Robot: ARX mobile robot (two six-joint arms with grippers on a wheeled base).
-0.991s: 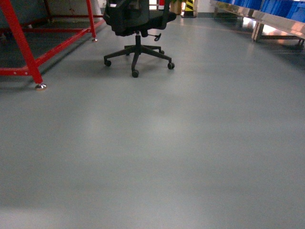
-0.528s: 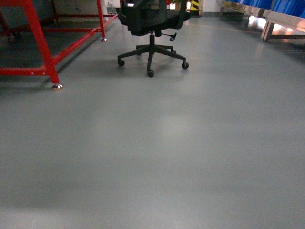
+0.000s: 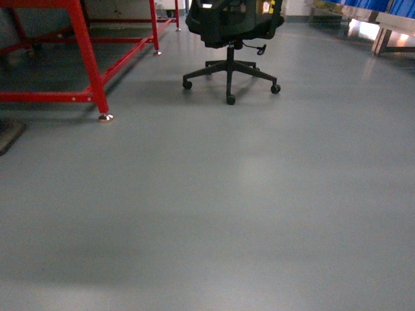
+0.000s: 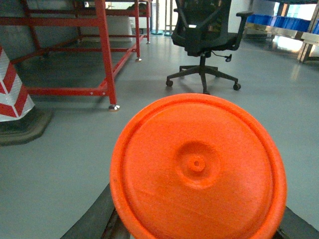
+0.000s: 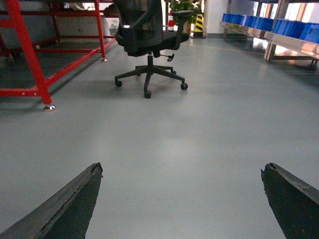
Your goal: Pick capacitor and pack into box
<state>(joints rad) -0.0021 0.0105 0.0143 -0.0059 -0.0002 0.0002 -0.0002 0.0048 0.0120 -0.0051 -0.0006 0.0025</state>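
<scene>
An orange round capacitor (image 4: pixel 198 167) fills the lower middle of the left wrist view, its disc-shaped end face toward the camera. My left gripper (image 4: pixel 197 231) is shut on it, with the dark fingers (image 4: pixel 92 221) showing at its lower left and right edges. In the right wrist view my right gripper (image 5: pixel 182 172) stands wide open over bare grey floor, nothing between its fingers. Neither gripper shows in the head view. The box is out of view.
A black office chair (image 3: pixel 230 26) on castors stands ahead. A red metal frame (image 3: pixel 91 65) with a foot (image 3: pixel 105 117) is at the left. A red-and-white cone (image 4: pixel 12 89) sits far left. Blue bins (image 5: pixel 279 25) line a shelf at the right.
In the head view the chair and red frame have slid to the right, and a dark base has come into view at the left edge.
</scene>
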